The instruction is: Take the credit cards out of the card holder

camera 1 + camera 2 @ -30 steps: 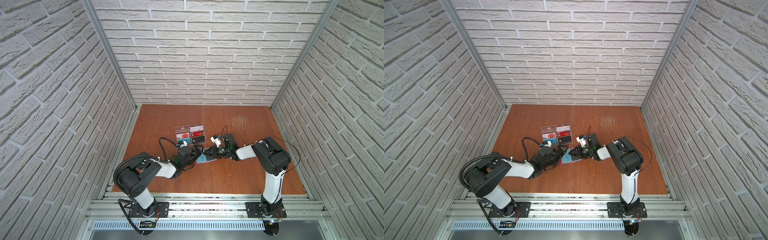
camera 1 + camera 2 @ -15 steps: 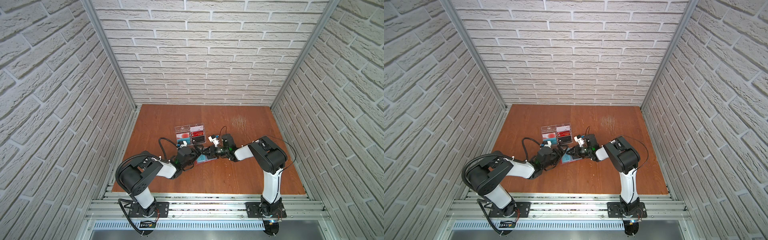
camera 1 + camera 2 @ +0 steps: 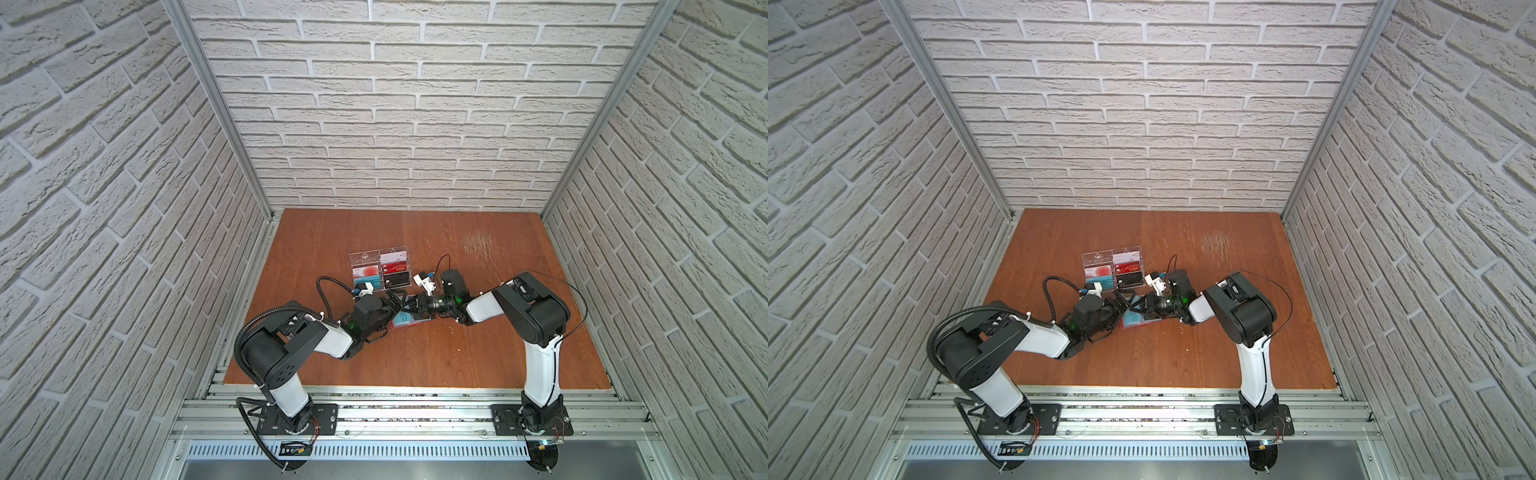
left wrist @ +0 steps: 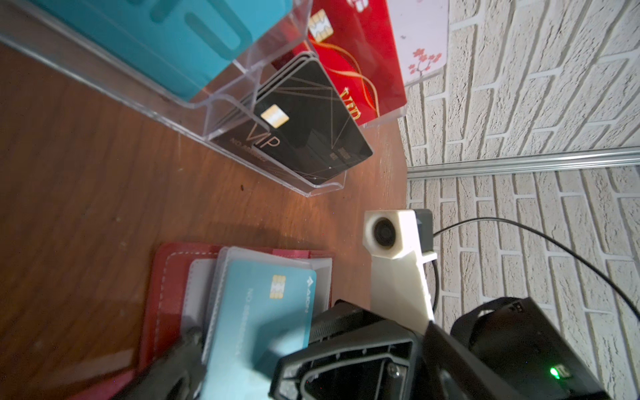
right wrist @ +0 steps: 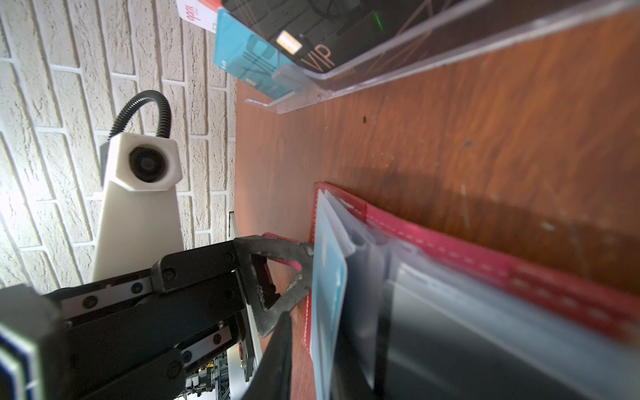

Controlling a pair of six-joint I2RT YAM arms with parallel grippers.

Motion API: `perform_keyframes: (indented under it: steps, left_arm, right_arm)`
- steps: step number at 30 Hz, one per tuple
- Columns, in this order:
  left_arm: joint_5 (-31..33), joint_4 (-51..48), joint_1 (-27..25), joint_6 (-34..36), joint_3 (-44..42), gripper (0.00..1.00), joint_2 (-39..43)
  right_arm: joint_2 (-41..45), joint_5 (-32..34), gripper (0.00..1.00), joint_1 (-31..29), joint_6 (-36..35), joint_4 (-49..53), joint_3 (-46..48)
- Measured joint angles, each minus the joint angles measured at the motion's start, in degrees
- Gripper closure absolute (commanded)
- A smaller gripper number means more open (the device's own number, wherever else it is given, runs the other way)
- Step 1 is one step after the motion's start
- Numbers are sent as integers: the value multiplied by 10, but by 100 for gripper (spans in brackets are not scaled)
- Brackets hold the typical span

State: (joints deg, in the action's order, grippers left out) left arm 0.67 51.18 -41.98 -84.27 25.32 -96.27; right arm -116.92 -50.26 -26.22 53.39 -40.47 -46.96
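Card holder (image 4: 162,287): red stitched booklet, open face-up on the table (image 3: 415,361) just before the clear acrylic tray (image 3: 360,258), unmoved since a second ago while the right gripper (image 3: 412,311) has crept slightly leftward over it. Long axis side to side in both top views, left end a touch nearer the arm bases. Left gripper (image 3: 395,306) spread wide, one finger (image 5: 277,250) touching the red cover's edge; right gripper pinched on a translucent sleeve (image 4: 320,277) carrying a teal card (image 4: 256,311).

Clear acrylic tray (image 3: 365,258) on the wooden table (image 3: 457,353); teal card (image 4: 166,34) and red card (image 4: 360,52) stand inside.
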Motion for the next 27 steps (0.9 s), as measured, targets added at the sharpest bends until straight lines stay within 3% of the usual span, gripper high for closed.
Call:
perform_keyframes:
  steps: [12,27]
  left_arm:
    - [-5,48,5,-9,-17,2,-12]
    - [-9,57,11,-11,-21,2,-14]
  right_arm:
    - [0,-15,85,24,38,-56,17]
    - [4,1,87,37,0,1,18]
